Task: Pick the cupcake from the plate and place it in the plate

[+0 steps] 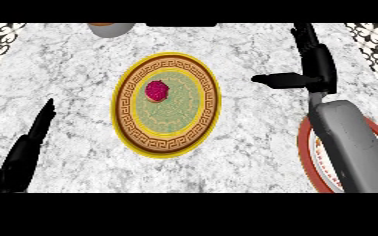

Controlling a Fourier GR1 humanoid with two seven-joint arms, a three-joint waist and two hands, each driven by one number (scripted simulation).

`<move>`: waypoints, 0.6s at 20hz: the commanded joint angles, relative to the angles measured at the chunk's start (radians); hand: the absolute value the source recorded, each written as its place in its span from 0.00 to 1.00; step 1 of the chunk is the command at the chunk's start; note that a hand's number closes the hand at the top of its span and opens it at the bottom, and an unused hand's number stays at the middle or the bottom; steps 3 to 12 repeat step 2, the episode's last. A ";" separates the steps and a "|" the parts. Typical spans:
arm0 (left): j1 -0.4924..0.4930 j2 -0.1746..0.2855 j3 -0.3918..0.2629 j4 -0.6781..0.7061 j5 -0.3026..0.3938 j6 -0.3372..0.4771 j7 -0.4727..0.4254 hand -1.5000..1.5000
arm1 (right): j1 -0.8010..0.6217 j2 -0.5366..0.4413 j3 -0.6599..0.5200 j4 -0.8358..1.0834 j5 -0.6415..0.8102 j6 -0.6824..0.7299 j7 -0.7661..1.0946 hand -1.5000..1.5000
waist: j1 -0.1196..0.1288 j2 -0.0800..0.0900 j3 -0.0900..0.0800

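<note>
A cupcake [156,91] with pink-red frosting stands upright on the large round plate [133,125], which has a gold rim, a brown key pattern and a green middle. It sits left of the plate's centre. My right hand [316,64] hovers to the right of this plate, fingers straight and pointing away, thumb stretched left toward the plate, holding nothing. A second plate [307,152] with a red rim lies at the right edge, mostly hidden under my right forearm. My left hand [26,147] rests open at the lower left, apart from both plates.
A grey bowl-like object [111,28] with a brown inside sits at the counter's far edge, above the gold plate. A dark flat object [181,24] lies beside it at the back. The counter is white-grey marble.
</note>
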 commanded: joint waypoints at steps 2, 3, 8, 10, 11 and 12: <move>-0.074 -0.021 -0.024 -0.002 -0.033 0.021 0.070 0.50 | -0.012 -0.068 -0.100 0.101 -0.028 0.123 -0.071 0.00 | 0.001 0.001 0.000; -0.074 -0.021 -0.024 -0.002 -0.033 0.021 0.070 0.50 | -0.012 -0.068 -0.100 0.101 -0.028 0.123 -0.071 0.00 | 0.001 0.001 0.000; -0.074 -0.021 -0.024 -0.002 -0.033 0.021 0.070 0.50 | -0.012 -0.068 -0.100 0.101 -0.028 0.123 -0.071 0.00 | 0.001 0.001 0.000; -0.074 -0.021 -0.024 -0.002 -0.033 0.021 0.070 0.50 | -0.012 -0.068 -0.100 0.101 -0.028 0.123 -0.071 0.00 | 0.001 0.001 0.000; -0.074 -0.021 -0.024 -0.002 -0.033 0.021 0.070 0.50 | -0.012 -0.068 -0.100 0.101 -0.028 0.123 -0.071 0.00 | 0.001 0.001 0.000; -0.074 -0.021 -0.024 -0.002 -0.033 0.021 0.070 0.50 | -0.012 -0.068 -0.100 0.101 -0.028 0.123 -0.071 0.00 | 0.001 0.001 0.000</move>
